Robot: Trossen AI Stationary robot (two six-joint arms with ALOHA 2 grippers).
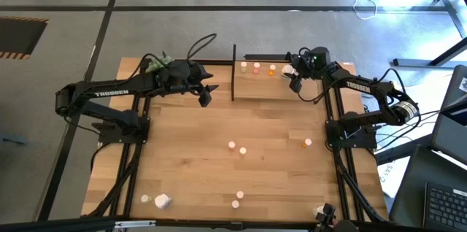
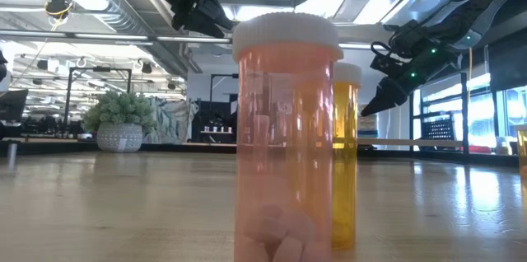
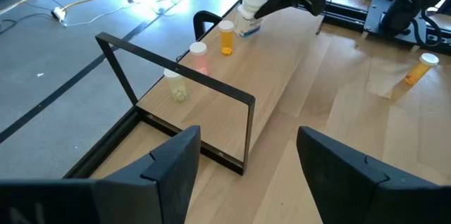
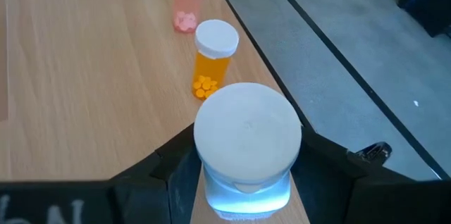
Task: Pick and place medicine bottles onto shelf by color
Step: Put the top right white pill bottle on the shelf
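The shelf is a light-wood board with thin black uprights at the table's far edge. On it stand a pale bottle, a pink one and an orange one, in a row. My right gripper is shut on a larger white-capped bottle at the row's right end. My left gripper is open and empty, above the table beside the shelf's left end. Several loose bottles stand on the tabletop, among them one with an orange body. My right gripper pinches the white-capped bottle between its two fingers, on the sides of the clear body just below the cap. The fingers come slanting down from the table's right. The bottle stays upright next to the orange bottle; whether its base rests on the board I cannot tell.
Loose bottles stand mid-table, near the front edge and at the front left. A green plant sits at the far left corner. A pink bottle stands close before the low camera.
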